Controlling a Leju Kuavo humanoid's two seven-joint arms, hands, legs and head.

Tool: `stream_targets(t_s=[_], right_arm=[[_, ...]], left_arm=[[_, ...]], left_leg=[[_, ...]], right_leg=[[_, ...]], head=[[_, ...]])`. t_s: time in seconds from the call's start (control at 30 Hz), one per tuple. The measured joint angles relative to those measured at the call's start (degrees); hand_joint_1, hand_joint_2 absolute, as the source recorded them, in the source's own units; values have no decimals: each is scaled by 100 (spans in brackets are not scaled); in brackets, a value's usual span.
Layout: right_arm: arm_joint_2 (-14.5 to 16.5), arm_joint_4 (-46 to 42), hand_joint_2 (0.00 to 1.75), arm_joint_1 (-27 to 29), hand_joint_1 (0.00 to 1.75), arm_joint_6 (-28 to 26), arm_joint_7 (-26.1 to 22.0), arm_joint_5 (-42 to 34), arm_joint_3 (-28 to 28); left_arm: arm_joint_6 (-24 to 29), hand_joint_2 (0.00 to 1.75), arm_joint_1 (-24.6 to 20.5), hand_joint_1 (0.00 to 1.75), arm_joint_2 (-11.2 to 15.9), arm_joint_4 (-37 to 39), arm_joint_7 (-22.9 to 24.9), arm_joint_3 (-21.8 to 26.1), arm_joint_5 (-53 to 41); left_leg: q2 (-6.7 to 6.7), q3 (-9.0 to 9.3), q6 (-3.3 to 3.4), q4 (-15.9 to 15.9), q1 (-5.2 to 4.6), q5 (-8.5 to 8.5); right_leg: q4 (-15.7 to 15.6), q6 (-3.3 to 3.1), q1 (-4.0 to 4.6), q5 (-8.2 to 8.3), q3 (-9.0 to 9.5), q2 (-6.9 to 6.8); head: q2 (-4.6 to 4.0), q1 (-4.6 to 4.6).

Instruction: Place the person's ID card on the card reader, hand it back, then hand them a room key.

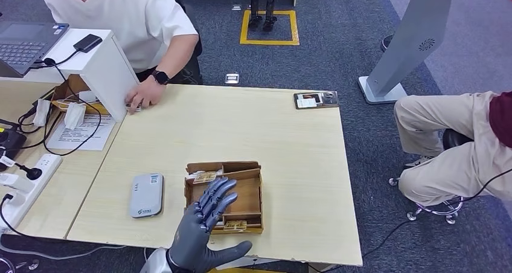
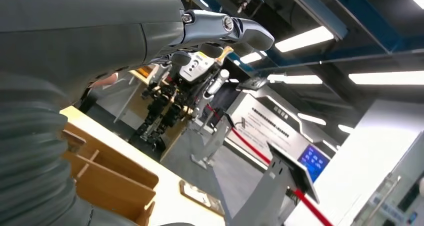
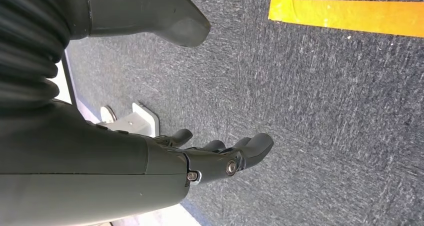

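The floor (image 1: 338, 55) is dark grey carpet with a yellow square (image 1: 268, 26) marked on it. In front of me is a pale wooden desk (image 1: 290, 140).

My left hand (image 1: 205, 228) is over the near edge of the desk, flat and holding nothing. Its fingers (image 1: 216, 195) are close together and reach over a brown cardboard box (image 1: 244, 191) with small sections inside. A few cards (image 1: 204, 177) lie in the box, some at the far end and some at the near end. I cannot tell which are room keys.

Just left of the box lies the grey card reader (image 1: 147, 194). It is a rounded slab and its long side runs away from me. It is not touching the box.

At the far right corner of the desk lies a dark phone with cards on it. A person in a white shirt (image 1: 121, 19) sits at the far left with a hand (image 1: 144, 96) on the desk beside a white stand (image 1: 108, 67). Another person in tan trousers (image 1: 450, 146) sits on a stool at the right.

My right hand (image 3: 220, 156) hangs over the carpet, its fingers (image 3: 257, 145) loosely bent and holding nothing.
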Motion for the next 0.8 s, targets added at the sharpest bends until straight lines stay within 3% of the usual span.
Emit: stream_targets(t_s=[0.2,0.5,0.8], right_arm=[[0,0,175,-22,0,10,1,2,94],[0,0,175,-43,0,27,75,-128,248],[2,0,175,-46,0,25,113,-226,290]], left_arm=[[125,175,-176,0,-2,351,347,-210,-514],[916,175,-438,0,-7,1149,2227,-313,-2806],[1167,175,-542,0,-47,1476,2991,-311,-3690]], left_leg=[[0,-1,0,0,0,0],[1,0,0,0,0,0],[0,-2,0,0,0,0]], right_leg=[[0,0,0,-1,-1,0],[0,0,0,0,0,1],[0,0,0,0,-1,1]], head=[[2,0],[0,0],[0,0]])
